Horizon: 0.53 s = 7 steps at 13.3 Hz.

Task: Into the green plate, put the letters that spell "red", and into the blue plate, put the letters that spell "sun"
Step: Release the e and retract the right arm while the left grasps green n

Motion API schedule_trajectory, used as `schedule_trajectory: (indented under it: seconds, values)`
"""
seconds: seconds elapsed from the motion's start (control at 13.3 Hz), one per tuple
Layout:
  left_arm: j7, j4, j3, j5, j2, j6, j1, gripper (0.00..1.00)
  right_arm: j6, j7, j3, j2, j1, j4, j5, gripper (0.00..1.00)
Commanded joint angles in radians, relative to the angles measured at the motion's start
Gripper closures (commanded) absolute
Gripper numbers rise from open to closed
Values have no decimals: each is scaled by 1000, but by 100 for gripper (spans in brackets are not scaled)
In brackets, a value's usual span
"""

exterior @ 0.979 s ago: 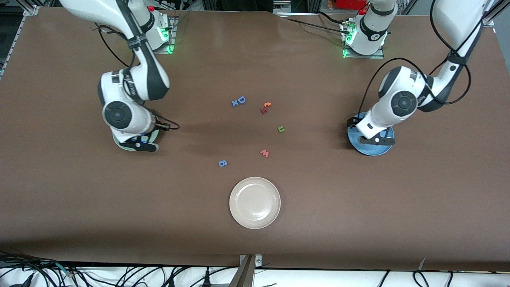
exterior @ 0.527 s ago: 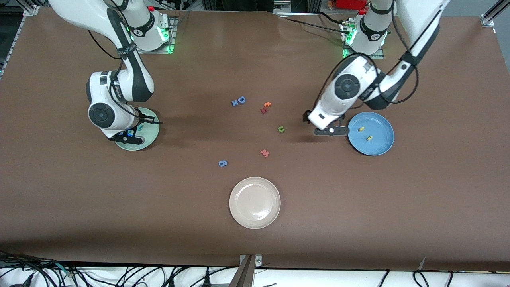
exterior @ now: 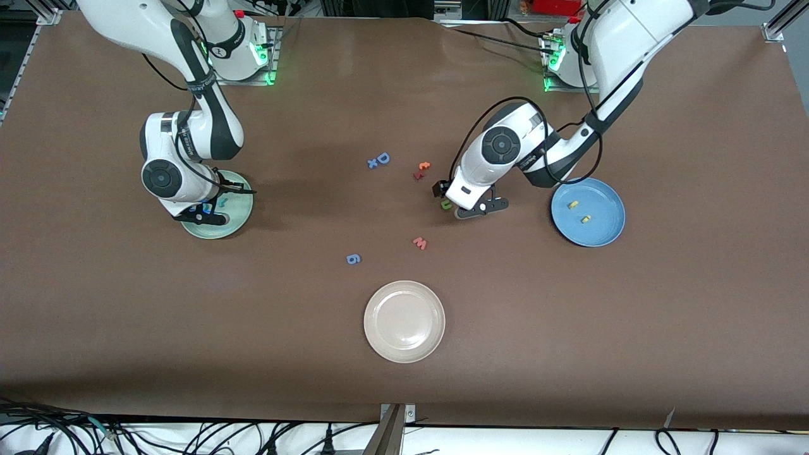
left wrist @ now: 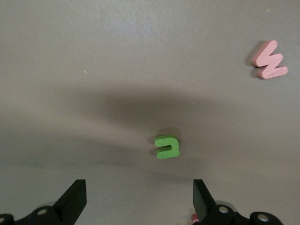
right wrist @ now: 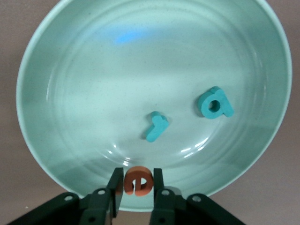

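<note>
The right gripper (right wrist: 136,185) pinches the orange foam "e" (right wrist: 138,181) over the pale mint-green round plate (right wrist: 75,65), where the teal foam "r" (right wrist: 156,126) and teal foam "a" (right wrist: 214,103) lie. The left gripper (left wrist: 139,197), jaws wide, hovers over the olive-green foam "u" (left wrist: 167,146). Two yellow foam letters (exterior: 572,205) lie in the medium-blue round plate (exterior: 607,234).

- Cream-white plate (exterior: 404,321): on the brown table (exterior: 632,316), midway along, near the edge closest to the front camera; nothing in it
- Pink "w" (exterior: 420,242): mid-table, farther from the front camera than the cream plate
- Small blue "g"-shaped letter (exterior: 353,258): beside the "w", toward the right arm's end
- Blue capital "D" (exterior: 383,158) with a small blue "x" (exterior: 372,163) touching it: farther up the table
- Dark red letter (exterior: 418,175): near the "D", toward the left arm's end
</note>
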Motion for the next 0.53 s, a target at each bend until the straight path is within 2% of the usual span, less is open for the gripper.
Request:
schedule_trajectory:
  seconds: [0.0, 0.15, 0.45]
  values:
    - [-96, 32, 62, 23, 38, 48, -84, 0, -1, -18, 2, -29, -4, 0, 6, 2]
    - [-128, 56, 120, 23, 47, 57, -154, 0, -36, -19, -7, -64, -4, 34, 6, 1]
    - [-167, 101, 206, 24, 70, 57, -254, 0, -351, -30, -41, -78, -5, 302, 6, 1]
